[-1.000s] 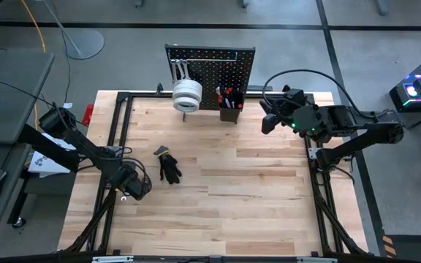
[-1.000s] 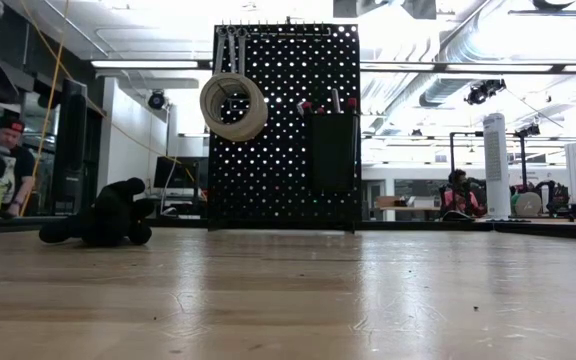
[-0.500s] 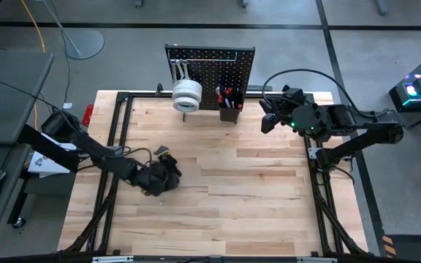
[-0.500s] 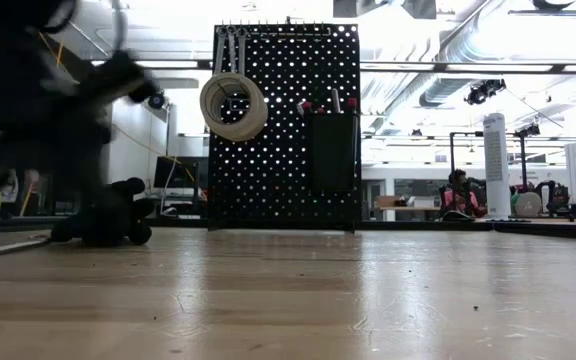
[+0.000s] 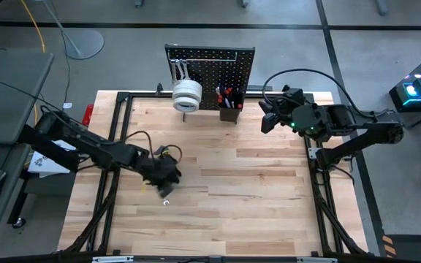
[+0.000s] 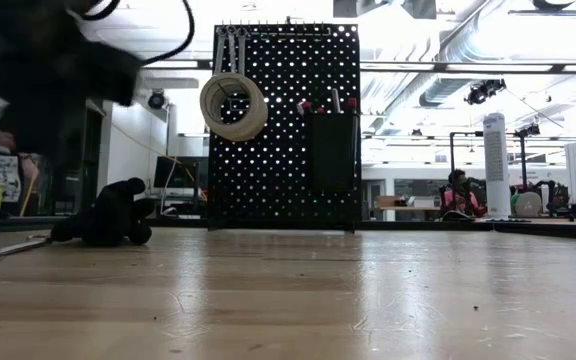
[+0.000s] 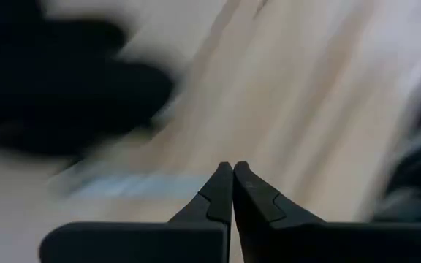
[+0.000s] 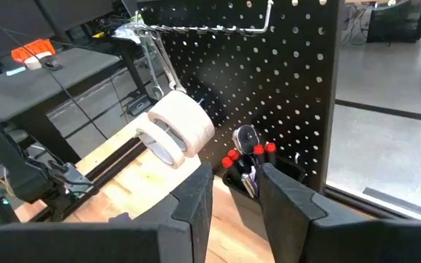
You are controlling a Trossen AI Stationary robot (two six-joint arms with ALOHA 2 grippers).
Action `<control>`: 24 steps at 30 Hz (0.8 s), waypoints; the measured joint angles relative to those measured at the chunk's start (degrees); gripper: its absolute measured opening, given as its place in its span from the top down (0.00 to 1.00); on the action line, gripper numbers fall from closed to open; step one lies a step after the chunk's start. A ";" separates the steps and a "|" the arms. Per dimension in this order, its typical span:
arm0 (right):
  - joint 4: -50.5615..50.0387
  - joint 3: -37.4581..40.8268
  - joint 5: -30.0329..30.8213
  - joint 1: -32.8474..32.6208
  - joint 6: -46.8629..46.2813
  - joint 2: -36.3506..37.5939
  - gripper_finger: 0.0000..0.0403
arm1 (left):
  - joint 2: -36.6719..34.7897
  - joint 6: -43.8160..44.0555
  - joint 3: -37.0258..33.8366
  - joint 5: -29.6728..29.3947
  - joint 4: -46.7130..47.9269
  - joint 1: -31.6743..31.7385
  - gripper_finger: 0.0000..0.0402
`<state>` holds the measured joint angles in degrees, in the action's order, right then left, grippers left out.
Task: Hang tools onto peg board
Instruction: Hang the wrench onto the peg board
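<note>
Two arms showed in the high view. The left tool (image 5: 161, 179) was out on the surface (image 5: 269, 197), well in front of the peg board (image 5: 210, 73) and toward its left side, right over the black glove (image 5: 171, 169). It was raised above the glove, not touching it. The glove's long axis seemed to run toward the board, slightly slanted. The right tool (image 5: 267, 117) waited just off the board's right edge. White tape rolls (image 5: 187, 95) and a small bin (image 5: 229, 109) already hung on the board.

In the low view, the glove (image 6: 108, 215) lay as a dark lump on the surface in front of the board's (image 6: 288, 150) left edge. A silver wrench (image 6: 13, 247) lay flat farther out from that edge, its long axis seemingly more toward the board than along its face.

In the left wrist view, the left tool (image 7: 232, 169) was clenched, its tips pressed together on nothing, with a blurred dark mass beyond. To do the pick well, it would probably need to release, line its jaws across the glove rather than along it, settle low and then close.

In the right wrist view, the right tool (image 8: 236, 183) was released, with nothing between its jaws. It faced the board (image 8: 298, 88), the tape rolls (image 8: 177, 128), the red-handled screwdrivers (image 8: 248, 150) in the bin and the hanging wrenches (image 8: 152, 55).
</note>
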<state>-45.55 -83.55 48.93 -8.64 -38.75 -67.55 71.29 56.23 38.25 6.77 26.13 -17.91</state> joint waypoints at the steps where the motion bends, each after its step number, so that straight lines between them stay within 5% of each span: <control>1: -0.28 0.00 0.00 0.00 -0.30 0.00 0.74 | 0.06 -4.82 0.86 -0.01 5.86 -0.37 1.00; 5: -0.83 0.00 -0.08 0.00 -2.36 0.00 0.74 | 1.29 -17.39 2.14 -6.82 18.64 -0.38 1.00; 9: -1.46 0.00 -0.38 -0.02 -4.58 0.00 0.74 | 3.18 -26.18 2.13 -11.92 19.19 1.32 1.00; 24: -2.50 0.00 -1.52 0.00 -4.85 -0.08 0.74 | 10.40 -48.61 0.67 -5.50 14.68 4.94 1.00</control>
<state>-48.06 -83.55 47.41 -8.64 -43.60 -67.63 81.69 7.63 38.92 1.27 40.81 -12.97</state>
